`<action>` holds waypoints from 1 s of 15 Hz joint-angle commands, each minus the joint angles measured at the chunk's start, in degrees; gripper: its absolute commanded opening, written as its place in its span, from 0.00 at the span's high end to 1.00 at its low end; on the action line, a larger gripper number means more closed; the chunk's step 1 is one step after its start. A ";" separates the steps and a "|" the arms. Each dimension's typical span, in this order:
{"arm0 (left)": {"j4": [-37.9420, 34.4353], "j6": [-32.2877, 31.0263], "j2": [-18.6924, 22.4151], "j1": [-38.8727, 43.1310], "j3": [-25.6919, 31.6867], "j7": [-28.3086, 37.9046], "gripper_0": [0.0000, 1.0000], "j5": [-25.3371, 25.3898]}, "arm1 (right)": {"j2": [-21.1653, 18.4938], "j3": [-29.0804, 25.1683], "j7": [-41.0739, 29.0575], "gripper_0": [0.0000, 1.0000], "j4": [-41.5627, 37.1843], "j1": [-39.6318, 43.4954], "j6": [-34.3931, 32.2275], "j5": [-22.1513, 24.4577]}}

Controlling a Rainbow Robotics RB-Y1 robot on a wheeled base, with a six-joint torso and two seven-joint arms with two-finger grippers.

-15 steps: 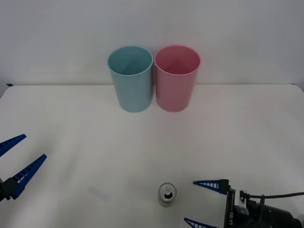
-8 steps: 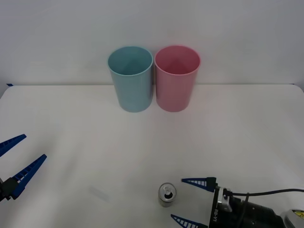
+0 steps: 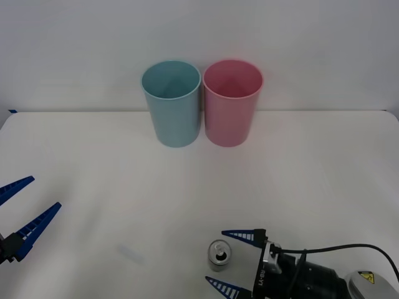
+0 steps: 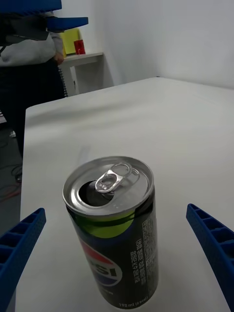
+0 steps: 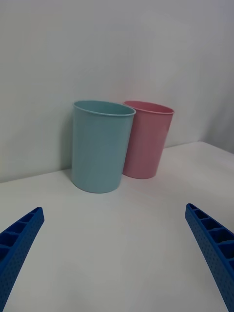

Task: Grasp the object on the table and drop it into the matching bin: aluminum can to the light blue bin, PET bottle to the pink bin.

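Silver aluminum can (image 3: 219, 255) stands upright on the white counter (image 3: 312, 180), just beside the spread right hand (image 3: 235, 262). Best to centre both fingers around its middle before squeezing. Left hand (image 3: 19, 215) waits spread.

The aluminum can (image 3: 219, 255) stood upright on the table (image 3: 324, 180) near its front edge, well apart from the two bins at the far edge. There the light blue bin (image 3: 172, 103) stood to the left of the pink bin (image 3: 232, 102), the two just beside each other. The right gripper (image 3: 235, 263) lay low at the can's right side with its spread fingers reaching either side of it, and the left gripper (image 3: 20, 210) hung spread at the table's left edge.
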 commanded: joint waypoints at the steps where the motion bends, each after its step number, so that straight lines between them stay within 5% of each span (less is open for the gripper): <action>1: 0.00 0.00 0.00 0.00 0.00 0.00 0.00 0.00 | 0.17 0.81 0.12 0.00 0.00 -0.15 0.85 0.04; 6: 0.00 0.00 0.00 0.00 0.00 0.00 0.00 0.00 | 0.17 1.08 0.56 0.00 0.00 -0.06 1.38 0.04; 7: 0.00 0.00 0.00 0.00 0.00 0.00 0.00 0.00 | 0.17 1.16 0.65 0.20 0.00 -0.06 1.46 0.04; 8: 0.00 0.00 0.00 0.00 0.00 0.00 0.00 0.00 | 0.17 1.16 0.74 0.75 0.00 -0.06 1.46 0.04; 9: 0.00 0.00 0.00 0.00 0.00 0.00 0.00 0.00 | 0.17 1.25 0.83 0.93 0.00 -0.06 1.64 0.04; 10: 0.00 0.00 0.00 0.00 0.00 0.00 0.00 0.00 | 0.17 1.34 0.83 1.00 0.00 0.03 1.90 -0.04; 15: 0.00 0.00 0.00 0.00 0.00 0.00 0.00 0.00 | 0.17 1.43 1.09 1.00 0.00 -0.24 2.70 -0.04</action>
